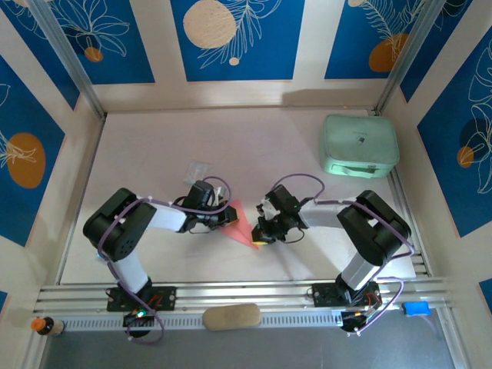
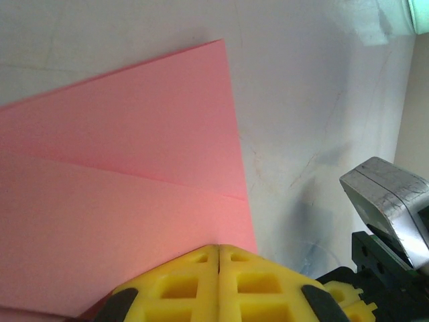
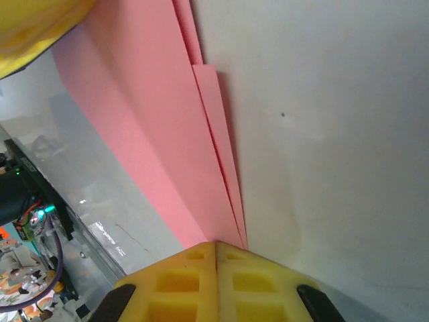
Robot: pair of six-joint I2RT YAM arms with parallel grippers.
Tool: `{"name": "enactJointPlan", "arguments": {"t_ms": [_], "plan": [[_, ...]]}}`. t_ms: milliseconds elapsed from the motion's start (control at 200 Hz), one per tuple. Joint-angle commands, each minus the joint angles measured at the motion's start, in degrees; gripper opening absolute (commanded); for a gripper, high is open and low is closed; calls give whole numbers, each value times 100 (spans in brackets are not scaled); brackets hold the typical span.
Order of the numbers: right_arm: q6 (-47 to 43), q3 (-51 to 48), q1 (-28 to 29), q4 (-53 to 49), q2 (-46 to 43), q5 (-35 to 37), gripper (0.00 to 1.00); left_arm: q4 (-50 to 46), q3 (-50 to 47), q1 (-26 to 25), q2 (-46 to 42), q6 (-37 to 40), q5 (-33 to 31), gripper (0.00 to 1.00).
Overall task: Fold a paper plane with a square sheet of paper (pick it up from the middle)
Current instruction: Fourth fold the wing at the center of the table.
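While both arms reach inward toward it, the folded salmon-pink sheet (image 1: 241, 223) sits at the near middle of the worktop (image 1: 154, 146), between them. The left pincer (image 1: 224, 218) and right pincer (image 1: 263, 231) are each fully closed, their yellow tips at the paper's edges. Whether they pinch it or only press on it is unclear. The likely risk is that pulling apart or twisting tears the thin paper, or lets stacked layers slide and spoil the crease.

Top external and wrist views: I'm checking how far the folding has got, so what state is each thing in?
pink paper, folded to a pointed shape, creased layers showing.
left gripper, shut, tips against the paper.
right gripper, shut at the paper's narrow end.
mint-green case, closed.
clear packet, lying flat.
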Motion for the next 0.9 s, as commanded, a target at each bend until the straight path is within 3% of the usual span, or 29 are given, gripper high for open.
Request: {"name": "enactJointPlan", "arguments": {"t_ms": [0,265,415,530,895], "plan": [[150,-374,46,-131,-136,-88,0,-403,-220,-13,124,-38,-344,3],[469,-498,-20,-385,-1046,266,5,-229,-297,-6,57,-205,-348,2],[1180,-929,-254,-154,-1520,69,29,-219,-393,-13,-66,-393,-486,2],[1468,-1057,-239,58,-1596,-139,38,-242,-407,-13,-103,-502,-527,2],[1664,-953,-90,354,-1124,-348,37,-131,-444,-13,-95,-660,-526,2]]}}
